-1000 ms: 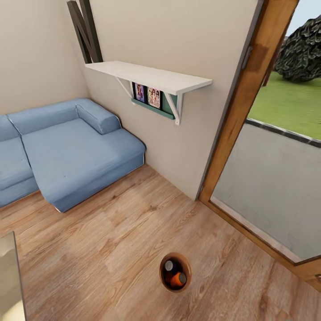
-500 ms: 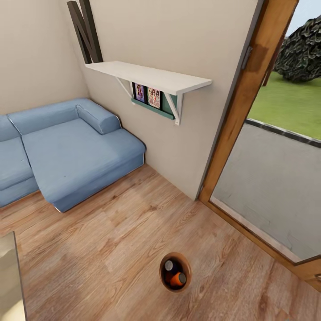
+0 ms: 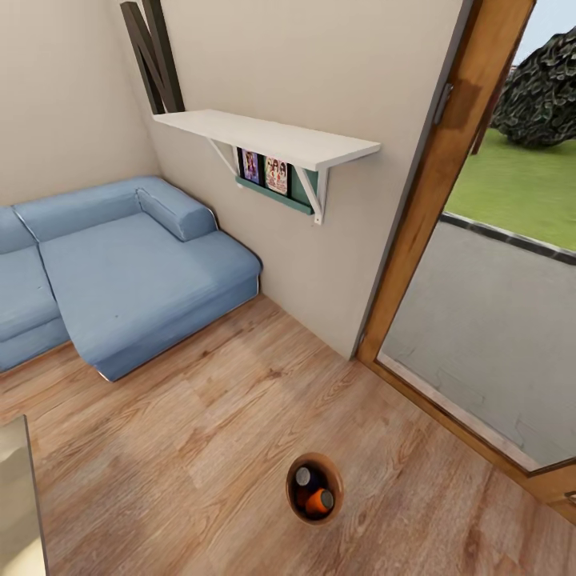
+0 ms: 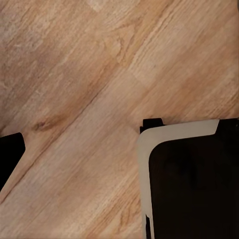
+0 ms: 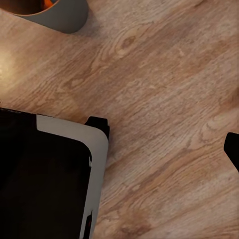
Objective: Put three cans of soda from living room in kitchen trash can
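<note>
The tash can (image 3: 338, 481) stands on the wood floor of the living room, low in the head view, its brown inside showing. In it lie an orange can of soda (image 3: 320, 502) and a second can with its silver top (image 3: 303, 477) up; a third is hidden. The bin's grey outside wall (image 5: 62, 15) shows in the right wrist view, apart from the gripper. A dark fingertip (image 4: 9, 159) sits at the edge of the left wrist view, and another fingertip (image 5: 233, 149) at the edge of the right wrist view. Nothing is held between either pair of fingers.
A blue sofa (image 3: 120, 272) fills the left. A white wall shelf (image 3: 272, 138) juts out above it, and a wood-framed glass door (image 3: 432, 200) stands at the right. A glass table edge (image 3: 20, 496) is at the lower left. My dark base panel (image 5: 45, 179) is by the bin.
</note>
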